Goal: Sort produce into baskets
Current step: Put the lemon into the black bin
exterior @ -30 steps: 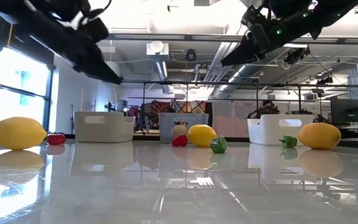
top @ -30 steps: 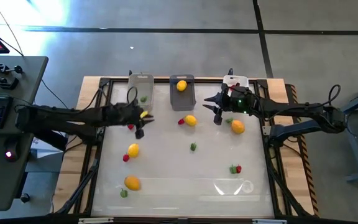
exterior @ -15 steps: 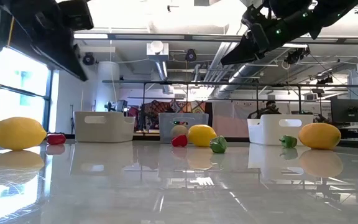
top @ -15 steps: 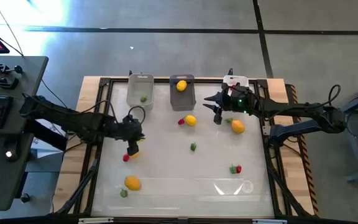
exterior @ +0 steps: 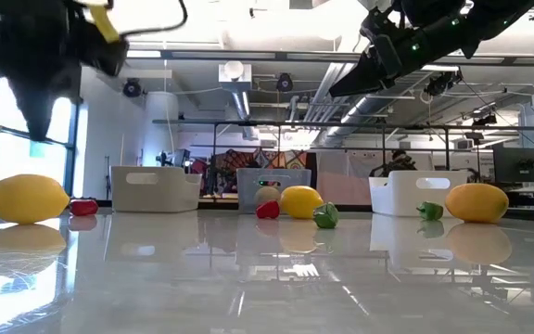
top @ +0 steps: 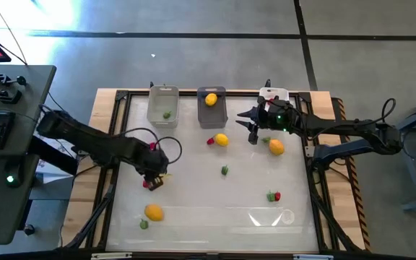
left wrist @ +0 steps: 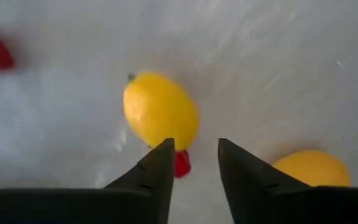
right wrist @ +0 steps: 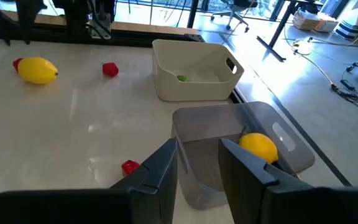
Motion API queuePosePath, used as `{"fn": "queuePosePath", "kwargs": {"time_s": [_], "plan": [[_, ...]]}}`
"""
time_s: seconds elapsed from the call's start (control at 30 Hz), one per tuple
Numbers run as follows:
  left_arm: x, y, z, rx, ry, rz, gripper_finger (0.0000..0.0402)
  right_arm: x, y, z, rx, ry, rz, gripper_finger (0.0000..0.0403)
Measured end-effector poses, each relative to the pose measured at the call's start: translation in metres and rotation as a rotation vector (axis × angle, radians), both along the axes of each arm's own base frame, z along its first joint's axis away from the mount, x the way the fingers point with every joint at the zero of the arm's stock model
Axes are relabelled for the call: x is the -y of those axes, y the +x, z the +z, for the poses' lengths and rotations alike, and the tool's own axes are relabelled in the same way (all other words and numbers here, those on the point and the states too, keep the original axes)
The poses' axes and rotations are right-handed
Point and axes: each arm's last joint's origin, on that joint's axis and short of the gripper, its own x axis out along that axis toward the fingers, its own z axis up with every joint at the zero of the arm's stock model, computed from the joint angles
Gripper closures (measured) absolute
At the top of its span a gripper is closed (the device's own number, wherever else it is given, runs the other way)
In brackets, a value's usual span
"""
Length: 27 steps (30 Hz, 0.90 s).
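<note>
Two grippers over the counter, only the left near loose produce.

Left gripper hangs above a lemon with its fingers parted and nothing between them; right gripper hovers by the white basket, fingers a little apart and empty. From the left gripper, the lemon lies just ahead of the fingertips, slightly to one side, its long axis running slantwise to the finger gap, with a red berry touching its near end. Likely the gripper must turn or shift before closing, or it may nip the berry instead. Away from the lemon, the grey basket already holds another lemon; the clear basket holds a green bit.
</note>
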Motion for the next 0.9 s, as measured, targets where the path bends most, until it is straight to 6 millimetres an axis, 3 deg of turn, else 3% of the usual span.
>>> {"fn": "queuePosePath", "kwargs": {"time_s": [0.2, 0.43, 0.9], "plan": [[-0.007, 0.012, -0.018, -0.12, -0.073, 0.111, 0.0223, 0.0, 0.0, 0.0, -0.002, -0.006, 0.002, 0.0297], [-0.016, 0.018, -0.026, -0.156, -0.068, 0.13, 0.0167, 0.0, 0.0, 0.0, -0.002, -0.006, 0.002, 0.0297], [-0.021, 0.011, -0.052, -0.231, -0.04, 0.123, 0.0151, 0.0, 0.0, 0.0, -0.002, -0.006, 0.002, 0.0297]]}}
